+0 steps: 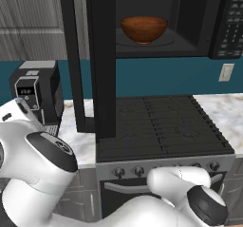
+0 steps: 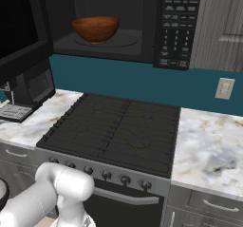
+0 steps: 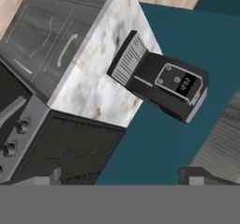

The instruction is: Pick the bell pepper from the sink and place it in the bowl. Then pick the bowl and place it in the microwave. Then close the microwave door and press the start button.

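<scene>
Overhead, the microwave (image 2: 142, 22) hangs above the black stove (image 2: 114, 128), its cavity exposed and its keypad panel (image 2: 176, 26) at three o'clock of the opening. Its microwave door (image 1: 99, 60) stands swung out at nine o'clock of the cavity, edge-on in the left base view. A marbled counter (image 2: 209, 145) flanks the stove on both sides. A black coffee machine (image 3: 161, 80) sits on the counter against the teal wall (image 2: 142, 83). Inside the cavity, the bowl (image 1: 144, 28) rests upright on the floor of the oven. The gripper (image 3: 122, 176) is empty, its fingertips (image 3: 190, 175) spread far apart, nothing between them.
</scene>
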